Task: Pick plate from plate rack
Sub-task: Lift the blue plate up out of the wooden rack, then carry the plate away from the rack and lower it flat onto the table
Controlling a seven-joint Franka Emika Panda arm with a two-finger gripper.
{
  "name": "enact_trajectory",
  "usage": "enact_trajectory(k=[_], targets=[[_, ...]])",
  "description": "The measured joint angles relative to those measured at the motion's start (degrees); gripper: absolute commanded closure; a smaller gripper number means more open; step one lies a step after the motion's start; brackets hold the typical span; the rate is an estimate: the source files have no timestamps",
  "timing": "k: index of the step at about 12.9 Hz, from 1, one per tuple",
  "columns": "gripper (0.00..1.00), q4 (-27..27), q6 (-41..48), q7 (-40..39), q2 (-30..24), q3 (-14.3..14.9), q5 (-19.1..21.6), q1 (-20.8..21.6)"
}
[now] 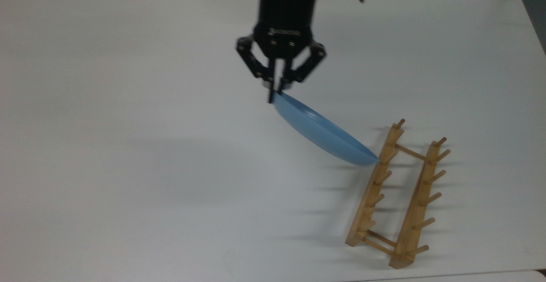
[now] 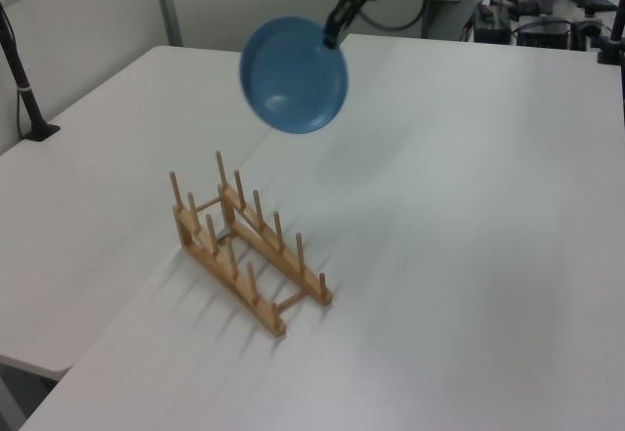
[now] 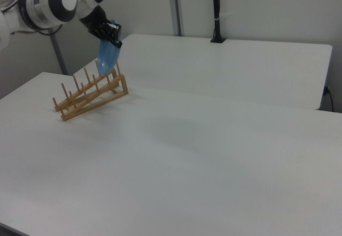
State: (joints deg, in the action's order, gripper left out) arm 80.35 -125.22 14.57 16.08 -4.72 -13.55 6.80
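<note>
The pincer [image 1: 275,93] is gripping the plate [image 1: 320,132] by its rim, holding it tilted in the air above the surface [image 1: 128,145], clear of the rack [image 1: 394,196] standing nearby.

white tables [image 3: 224,139], grey wall panels [image 3: 256,8]

One plate [image 1: 324,133], one plate rack [image 1: 394,197], one claw [image 1: 275,93], two white tables [image 1: 128,124]

A lab: white tables [image 2: 469,206], partition walls [image 3: 256,6]
</note>
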Motion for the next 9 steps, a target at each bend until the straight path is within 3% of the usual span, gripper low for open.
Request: enact_trajectory(k=[4, 6, 9], targets=[[1.00, 0.54, 16.01, -18.89, -3.38, -0.10, 8.36, -8.06], [1.00, 1.63, 25.95, -29.25, -3.60, -0.15, 10.55, -12.54], [1.00, 6.17, 30.97, -35.70, -2.85, -0.20, 13.11, -16.29]])
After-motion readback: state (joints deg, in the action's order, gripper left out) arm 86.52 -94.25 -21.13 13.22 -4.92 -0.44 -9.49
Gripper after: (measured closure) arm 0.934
